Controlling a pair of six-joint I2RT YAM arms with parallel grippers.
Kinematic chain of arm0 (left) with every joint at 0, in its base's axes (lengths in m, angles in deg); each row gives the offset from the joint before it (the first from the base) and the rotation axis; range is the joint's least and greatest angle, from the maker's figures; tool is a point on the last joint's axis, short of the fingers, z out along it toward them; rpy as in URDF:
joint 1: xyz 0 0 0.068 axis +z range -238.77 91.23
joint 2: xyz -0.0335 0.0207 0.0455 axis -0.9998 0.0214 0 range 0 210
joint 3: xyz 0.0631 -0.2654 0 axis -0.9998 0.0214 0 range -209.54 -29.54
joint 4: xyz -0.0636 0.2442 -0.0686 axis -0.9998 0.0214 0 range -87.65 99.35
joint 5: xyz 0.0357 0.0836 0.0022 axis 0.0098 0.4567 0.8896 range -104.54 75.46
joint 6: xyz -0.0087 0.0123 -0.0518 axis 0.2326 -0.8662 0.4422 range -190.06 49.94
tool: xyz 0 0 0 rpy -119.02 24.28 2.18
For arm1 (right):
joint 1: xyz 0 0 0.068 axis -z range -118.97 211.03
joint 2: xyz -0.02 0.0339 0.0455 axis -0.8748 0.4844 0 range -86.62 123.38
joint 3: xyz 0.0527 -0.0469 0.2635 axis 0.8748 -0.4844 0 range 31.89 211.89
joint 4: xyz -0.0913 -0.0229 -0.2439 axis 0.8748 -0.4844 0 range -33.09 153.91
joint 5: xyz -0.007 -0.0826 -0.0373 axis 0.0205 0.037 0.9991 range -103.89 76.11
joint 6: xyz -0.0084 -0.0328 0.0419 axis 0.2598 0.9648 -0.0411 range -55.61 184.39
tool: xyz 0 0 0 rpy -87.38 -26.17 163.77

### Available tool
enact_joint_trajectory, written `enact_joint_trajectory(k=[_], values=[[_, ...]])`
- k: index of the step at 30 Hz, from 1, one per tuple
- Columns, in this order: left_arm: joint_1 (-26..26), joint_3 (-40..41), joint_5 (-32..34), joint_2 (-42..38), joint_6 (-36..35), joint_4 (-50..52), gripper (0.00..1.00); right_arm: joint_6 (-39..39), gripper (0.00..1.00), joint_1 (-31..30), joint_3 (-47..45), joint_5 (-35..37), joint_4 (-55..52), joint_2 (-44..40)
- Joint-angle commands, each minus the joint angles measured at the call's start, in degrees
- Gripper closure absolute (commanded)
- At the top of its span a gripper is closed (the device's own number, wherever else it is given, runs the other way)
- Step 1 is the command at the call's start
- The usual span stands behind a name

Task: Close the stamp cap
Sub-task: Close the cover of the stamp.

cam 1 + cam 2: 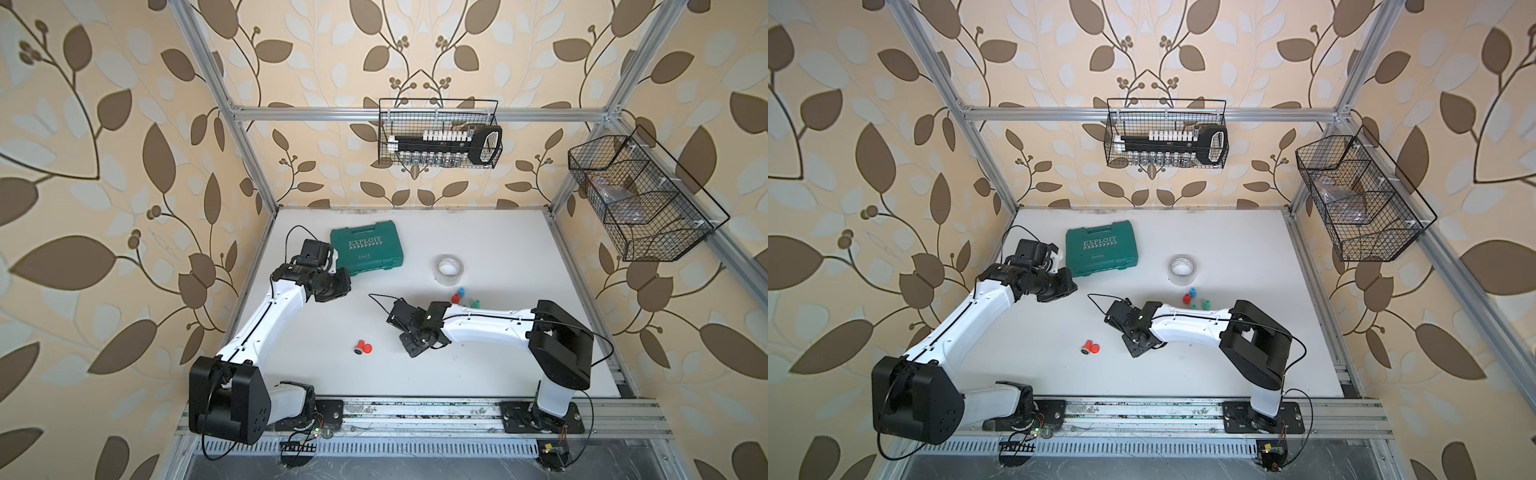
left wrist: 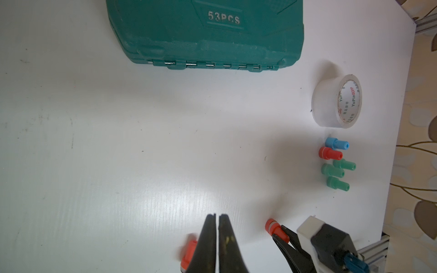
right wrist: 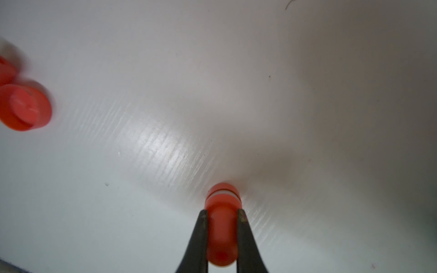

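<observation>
Right claw [image 3: 222, 212] pinches the red stamp [image 3: 221, 199] by its stem — left claw [image 2: 217, 216] shut tight, empty. A loose red cap [image 3: 24, 107] lies nearby on the bench [image 1: 478, 365] — light, slick, hard plastic, I'd say; grip its sides.

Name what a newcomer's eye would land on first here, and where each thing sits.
The red stamp pinched in the right gripper's shut fingers stands out against the white table, with a loose red cap lying apart from it. In both top views a big green tool case sits at the back, left of a tape roll and a cluster of small coloured stamps.
</observation>
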Motion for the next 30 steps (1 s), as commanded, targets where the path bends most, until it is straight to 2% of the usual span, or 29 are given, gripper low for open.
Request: enact_joint_trajectory(k=[1,15,26,30], values=[[0.6,-0.3,0.2,-1.0,-0.5,0.1,0.92,-1.0,1.0,-0.6,-1.1,-0.3,0.3,0.4],[0.6,-0.2,0.1,-1.0,-0.5,0.2,0.92,-2.0,1.0,-0.8,-1.4,-2.9,-2.3,2.6],[0.6,-0.3,0.0,-0.9,-0.5,0.3,0.92,-2.5,1.0,-0.3,-2.9,-9.2,-1.9,11.2],[0.6,-0.2,0.0,-0.6,-0.5,0.3,0.92,-3.1,1.0,-0.3,-3.7,-9.5,-1.0,13.2]])
